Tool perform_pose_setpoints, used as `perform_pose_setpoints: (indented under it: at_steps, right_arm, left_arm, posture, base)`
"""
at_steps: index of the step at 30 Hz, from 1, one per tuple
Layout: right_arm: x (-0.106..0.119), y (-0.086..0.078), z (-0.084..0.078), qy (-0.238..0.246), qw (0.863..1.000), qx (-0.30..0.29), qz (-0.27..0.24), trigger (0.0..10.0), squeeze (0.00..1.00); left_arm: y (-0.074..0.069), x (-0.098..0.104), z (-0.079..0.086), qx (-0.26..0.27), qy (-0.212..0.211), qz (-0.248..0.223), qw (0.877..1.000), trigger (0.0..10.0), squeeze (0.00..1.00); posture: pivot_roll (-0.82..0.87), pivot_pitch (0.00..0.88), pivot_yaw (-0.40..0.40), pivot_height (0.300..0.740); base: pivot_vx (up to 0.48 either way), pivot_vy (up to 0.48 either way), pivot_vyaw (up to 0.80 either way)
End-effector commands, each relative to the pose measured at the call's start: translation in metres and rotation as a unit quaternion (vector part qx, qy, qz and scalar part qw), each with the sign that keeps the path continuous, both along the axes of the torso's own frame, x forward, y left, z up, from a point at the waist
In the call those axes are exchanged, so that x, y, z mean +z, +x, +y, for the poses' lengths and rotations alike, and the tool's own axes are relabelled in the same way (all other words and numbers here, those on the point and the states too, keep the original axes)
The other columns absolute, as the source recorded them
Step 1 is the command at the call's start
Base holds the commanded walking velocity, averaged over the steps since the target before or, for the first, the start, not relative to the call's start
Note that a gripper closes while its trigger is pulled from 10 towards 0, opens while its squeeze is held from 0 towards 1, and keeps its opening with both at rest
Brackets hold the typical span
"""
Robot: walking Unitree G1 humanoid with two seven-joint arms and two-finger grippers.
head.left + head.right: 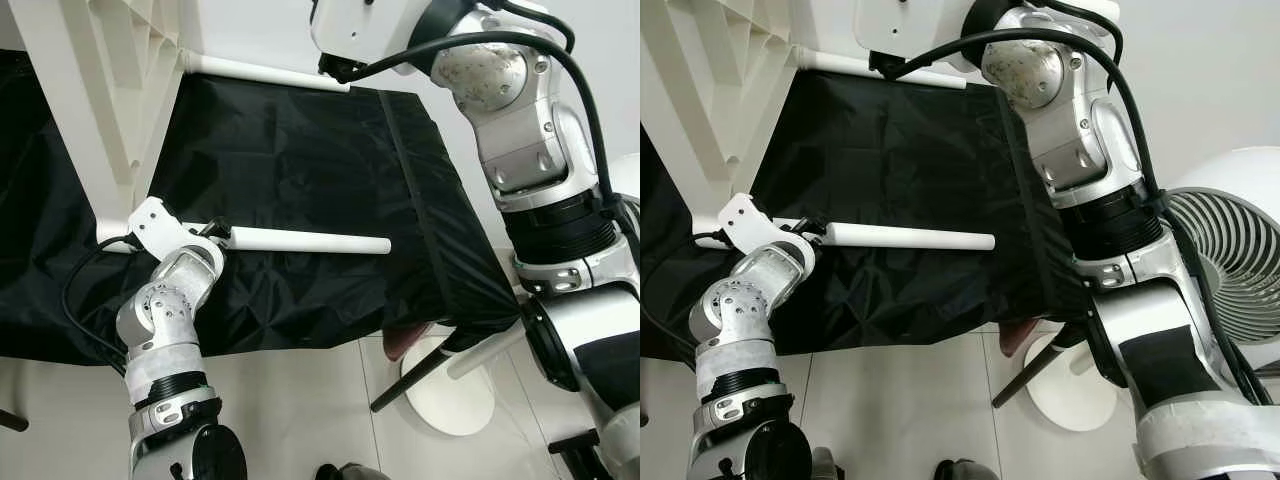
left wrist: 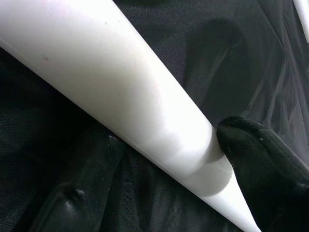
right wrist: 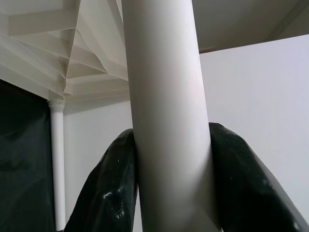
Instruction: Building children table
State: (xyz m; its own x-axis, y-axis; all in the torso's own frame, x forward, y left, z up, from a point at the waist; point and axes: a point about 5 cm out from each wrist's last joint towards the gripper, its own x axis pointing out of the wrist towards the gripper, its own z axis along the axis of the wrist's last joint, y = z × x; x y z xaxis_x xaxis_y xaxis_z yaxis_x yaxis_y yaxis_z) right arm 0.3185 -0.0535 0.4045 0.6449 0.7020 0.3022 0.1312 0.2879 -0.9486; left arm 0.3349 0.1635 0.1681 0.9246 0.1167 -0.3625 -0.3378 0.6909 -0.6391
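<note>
Gripping: two white legs | left gripper [image 1: 222, 232] jaws clenched on near leg [image 1: 310, 240] | right gripper [image 3: 169, 193] on far leg [image 1: 265, 72]

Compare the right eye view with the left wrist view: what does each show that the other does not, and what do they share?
Right eye view alone: the spot where the far white leg joins the white tabletop, a white fan on the floor, and both silver arms.

Left wrist view alone: close up, one black finger pressed against the leg's side.

Shared: the near white leg lying over the black cloth, held at one end by the left gripper.
</note>
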Motion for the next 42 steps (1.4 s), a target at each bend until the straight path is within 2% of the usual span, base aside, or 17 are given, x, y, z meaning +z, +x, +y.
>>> perform_pose_setpoints:
  at_steps: [1, 3, 5, 7, 9, 11, 19, 25, 26, 28, 30, 33, 34, 36, 37, 39, 42]
  right_arm:
    - [0.004, -0.004, -0.007, 0.043, 0.999, 0.017, 0.004, 10.0, 0.00]
    - [0.004, -0.003, -0.007, 0.043, 0.999, 0.017, 0.004, 10.0, 0.00]
    - [0.005, -0.004, -0.005, 0.048, 0.999, 0.023, 0.001, 10.0, 0.00]
    - [0.005, -0.004, -0.005, 0.048, 0.999, 0.023, 0.001, 10.0, 0.00]
    - [0.008, -0.006, -0.003, 0.053, 0.998, 0.033, -0.004, 10.0, 0.00]
    - [0.009, -0.008, -0.002, 0.057, 0.998, 0.040, -0.007, 10.0, 0.00]
    - [0.010, -0.009, -0.003, 0.060, 0.997, 0.040, -0.008, 10.0, 0.00]
    - [0.014, -0.010, -0.007, 0.076, 0.996, 0.041, -0.013, 10.0, 0.00]
    - [0.015, -0.009, -0.009, 0.085, 0.996, 0.038, -0.016, 10.0, 0.00]
    - [0.023, -0.006, -0.029, 0.121, 0.992, 0.013, -0.023, 10.0, 0.00]
    - [0.023, -0.006, -0.029, 0.121, 0.992, 0.013, -0.023, 10.0, 0.00]
    - [0.025, -0.002, -0.057, 0.157, 0.987, -0.026, -0.020, 10.0, 0.00]
    - [0.025, -0.002, -0.057, 0.157, 0.987, -0.026, -0.020, 10.0, 0.00]
    - [0.021, 0.003, -0.078, 0.173, 0.983, -0.067, -0.010, 10.0, 0.00]
    - [0.021, 0.003, -0.078, 0.173, 0.983, -0.067, -0.010, 10.0, 0.00]
    - [0.018, 0.007, -0.099, 0.191, 0.976, -0.107, -0.004, 10.0, 0.00]
    - [0.015, 0.009, -0.109, 0.202, 0.971, -0.125, 0.003, 10.0, 0.00]
  left_arm:
    - [0.000, -0.019, -0.019, -0.016, -0.023, 0.050, 0.998, 10.0, 0.00]
    - [0.002, -0.019, -0.021, -0.018, -0.022, 0.046, 0.999, 10.0, 0.00]
    - [0.017, -0.010, -0.023, -0.015, -0.050, 0.027, 0.998, 10.0, 0.00]
    - [0.017, -0.010, -0.023, -0.015, -0.050, 0.027, 0.998, 10.0, 0.00]
    - [0.032, 0.011, -0.022, -0.010, -0.066, -0.019, 0.998, 10.0, 0.00]
    - [0.040, 0.031, -0.020, -0.015, -0.061, -0.058, 0.996, 10.0, 0.00]
    - [0.042, 0.037, -0.023, -0.022, -0.066, -0.070, 0.995, 10.0, 0.00]
    - [0.043, 0.039, -0.016, -0.015, -0.065, -0.081, 0.994, 10.0, 0.00]
    - [0.043, 0.041, -0.015, -0.014, -0.064, -0.081, 0.995, 10.0, 0.00]
    - [0.044, 0.044, -0.013, -0.008, -0.060, -0.085, 0.995, 10.0, 0.00]
    - [0.044, 0.044, -0.013, -0.008, -0.060, -0.085, 0.995, 10.0, 0.00]
    - [0.041, 0.045, -0.010, -0.004, -0.052, -0.087, 0.995, 10.0, 0.00]
    - [0.041, 0.045, -0.010, -0.004, -0.052, -0.087, 0.995, 10.0, 0.00]
    - [0.036, 0.046, -0.009, -0.006, -0.047, -0.089, 0.995, 10.0, 0.00]
    - [0.036, 0.046, -0.009, -0.006, -0.047, -0.089, 0.995, 10.0, 0.00]
    - [0.032, 0.047, -0.007, -0.009, -0.035, -0.092, 0.995, 10.0, 0.00]
    - [0.029, 0.049, -0.004, -0.011, -0.020, -0.097, 0.995, 10.0, 0.00]
  posture:
    - [0.03, 0.099, -0.080, 0.740]
    - [0.03, 0.099, -0.080, 0.740]
    - [0.02, 0.088, -0.082, 0.740]
    - [0.02, 0.088, -0.082, 0.740]
    - [0.02, 0.085, -0.080, 0.740]
    - [0.01, 0.082, -0.077, 0.740]
    - [0.00, 0.079, -0.071, 0.740]
    - [0.01, 0.084, -0.072, 0.740]
    - [0.02, 0.087, -0.075, 0.740]
    - [0.02, 0.092, -0.079, 0.740]
    - [0.02, 0.092, -0.079, 0.740]
    - [0.02, 0.094, -0.075, 0.740]
    - [0.02, 0.094, -0.075, 0.740]
    - [0.02, 0.094, -0.070, 0.740]
    - [0.02, 0.094, -0.070, 0.740]
    - [0.02, 0.097, -0.066, 0.740]
    - [0.03, 0.100, -0.062, 0.740]
  base:
    - [0.000, 0.000, 0.00]
    - [0.000, 0.000, 0.00]
    - [0.000, 0.000, 0.00]
    - [0.000, 0.000, 0.00]
    - [0.000, 0.000, 0.00]
    - [0.000, 0.000, 0.00]
    - [0.000, 0.000, 0.00]
    - [0.000, 0.000, 0.00]
    - [0.000, 0.000, 0.00]
    - [0.000, 0.000, 0.00]
    - [0.000, 0.000, 0.00]
    - [0.000, 0.000, 0.00]
    - [0.000, 0.000, 0.00]
    - [0.000, 0.000, 0.00]
    - [0.000, 0.000, 0.00]
    - [0.000, 0.000, 0.00]
    - [0.000, 0.000, 0.00]
